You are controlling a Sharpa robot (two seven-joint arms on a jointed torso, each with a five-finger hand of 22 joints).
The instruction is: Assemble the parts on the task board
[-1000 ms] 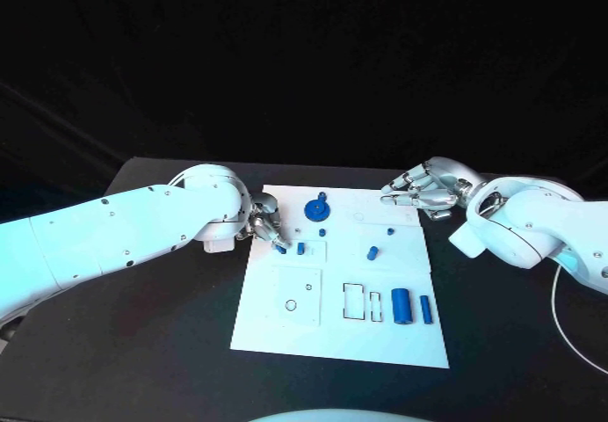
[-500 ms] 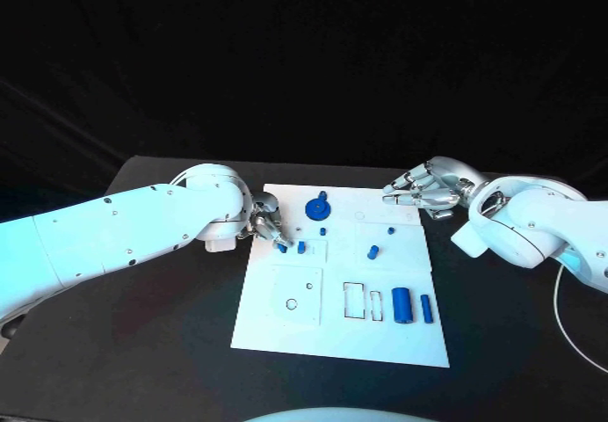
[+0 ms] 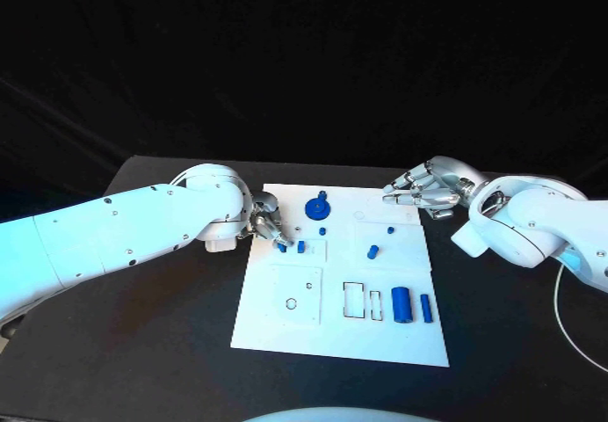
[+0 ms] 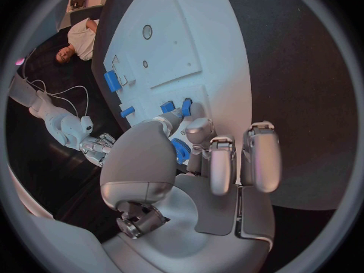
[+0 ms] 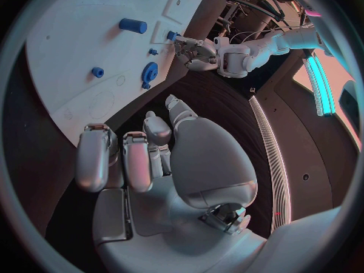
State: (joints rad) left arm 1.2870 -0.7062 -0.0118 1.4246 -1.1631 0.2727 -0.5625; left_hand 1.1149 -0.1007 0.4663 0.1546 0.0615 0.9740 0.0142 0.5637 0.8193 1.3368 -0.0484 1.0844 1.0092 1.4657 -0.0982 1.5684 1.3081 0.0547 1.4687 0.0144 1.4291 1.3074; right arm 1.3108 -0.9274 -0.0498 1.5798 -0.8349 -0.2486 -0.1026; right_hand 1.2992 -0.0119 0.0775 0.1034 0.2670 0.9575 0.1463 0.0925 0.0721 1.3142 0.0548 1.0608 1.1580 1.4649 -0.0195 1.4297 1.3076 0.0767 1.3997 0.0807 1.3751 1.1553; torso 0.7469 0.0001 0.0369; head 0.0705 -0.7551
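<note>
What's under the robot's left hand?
Under the left hand lies the white board's edge, with a small blue peg at its fingertips. Whether the fingers hold the peg is hidden.

Parts (image 3: pixel 401 305) on task board (image 3: pixel 342 338), mid-table (image 3: pixel 152 352).

The right hand (image 5: pixel 155 158) hangs over the far right corner of the task board (image 5: pixel 68 54), fingers (image 5: pixel 94 158) curled in loosely with nothing in them. On the board there's a blue gear (image 5: pixel 148 73), a blue cylinder (image 5: pixel 133 25) and a small blue peg (image 5: pixel 97 71). The left hand (image 5: pixel 193 50) is over a blue part (image 5: pixel 172 36) near the board's left edge.
</note>
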